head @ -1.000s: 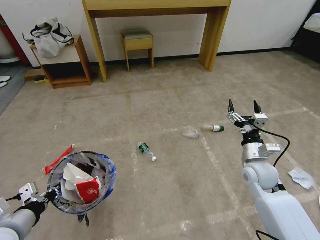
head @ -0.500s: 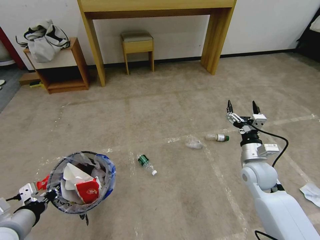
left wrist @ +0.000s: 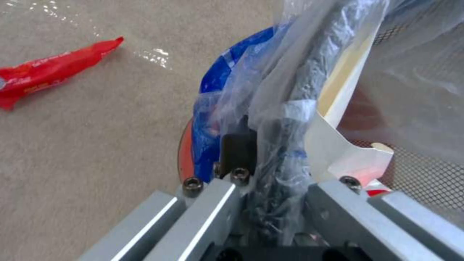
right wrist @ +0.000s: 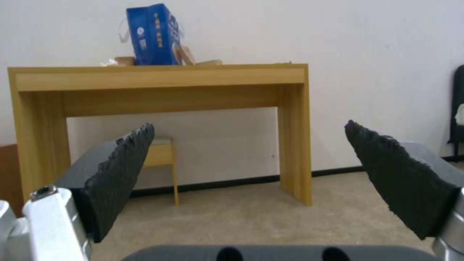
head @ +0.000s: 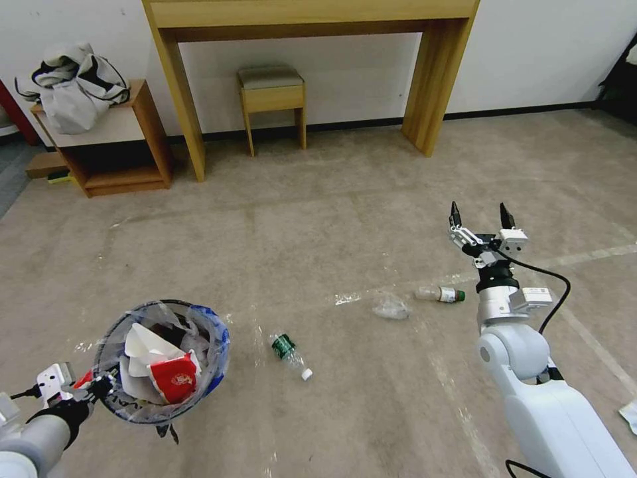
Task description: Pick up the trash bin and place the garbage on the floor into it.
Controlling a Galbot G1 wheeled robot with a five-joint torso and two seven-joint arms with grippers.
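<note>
The trash bin [head: 162,358], round and lined with a crinkly clear bag printed blue, hangs at lower left above the carpet. My left gripper [head: 99,388] is shut on its near rim; the left wrist view shows the left gripper [left wrist: 270,152] clamping the rim [left wrist: 304,83] and bag. White paper and a red carton lie inside. Garbage on the floor: a green-labelled bottle [head: 289,350], crumpled clear plastic [head: 390,307], a green-capped bottle [head: 440,293], and a red wrapper [left wrist: 48,70] beside the bin. My right gripper [head: 479,216] is raised, open and empty, and the right wrist view shows the right gripper [right wrist: 251,170] pointing at the wall.
A tall wooden table [head: 305,20] stands against the far wall with a small stool [head: 271,86] under it. A low shelf [head: 106,139] with a bundle of cloth is at far left. A white scrap [head: 629,411] lies at the right edge.
The whole view has shifted, so the camera has moved. The bottles and plastic now sit lower in the picture. The red wrapper is now mostly hidden behind the bin. Both arms keep their pose.
</note>
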